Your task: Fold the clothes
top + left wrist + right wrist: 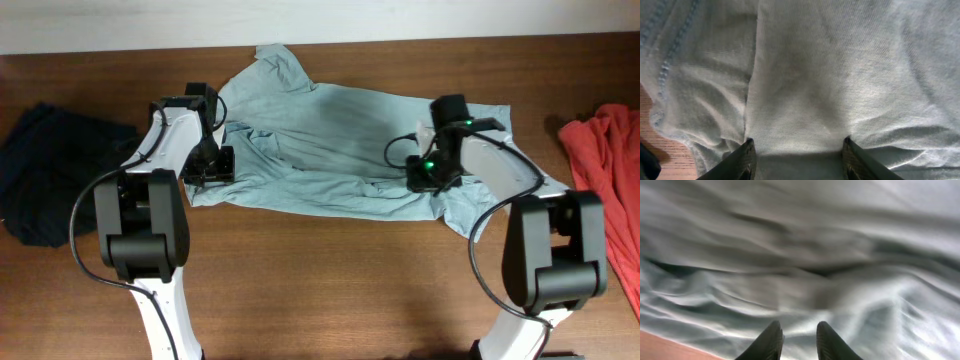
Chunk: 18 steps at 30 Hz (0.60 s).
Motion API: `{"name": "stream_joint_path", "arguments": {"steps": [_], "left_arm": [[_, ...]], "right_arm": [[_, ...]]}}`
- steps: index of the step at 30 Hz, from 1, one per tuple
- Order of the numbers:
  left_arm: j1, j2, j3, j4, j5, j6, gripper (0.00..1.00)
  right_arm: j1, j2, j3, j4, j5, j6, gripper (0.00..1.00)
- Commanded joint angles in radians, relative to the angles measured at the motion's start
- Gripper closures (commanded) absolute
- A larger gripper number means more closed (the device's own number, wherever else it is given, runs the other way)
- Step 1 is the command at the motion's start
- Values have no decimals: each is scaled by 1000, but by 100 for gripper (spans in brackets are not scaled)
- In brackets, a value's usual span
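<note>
The left gripper (798, 150) stood part open over the grey-blue T-shirt (330, 140), while I could not tell whether the right gripper (799, 337) pinched cloth; both needed level, matching pinches before lifting.

This looks like a robot lab. Two robot arms (140, 215) stand at a brown wood table (330, 280), with a white wall (400, 20) at 12 o'clock.

Brown wooden table (330, 275) with visible grain fills most of the overhead view. Pale strip (450, 18) along its far edge, possibly a wall. Soft, even light.
</note>
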Motion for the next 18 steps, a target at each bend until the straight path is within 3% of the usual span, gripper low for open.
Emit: {"name": "stream_joint_path", "arguments": {"steps": [1,2,11,18], "left_arm": [[-6,51,-40,8,9,1,44],[-6,51,-40,8,9,1,44],[-6,51,-40,8,8,1,39],[-6,51,-40,10,8,1,38]], "right_arm": [[-100,-18,21,-57,-129,72,70],[-142,-22,21,-88,-221,34,64],[-319,-43,21,-233,-292,21,59],[-386,-43,21,-303,-55,138,59]]}}
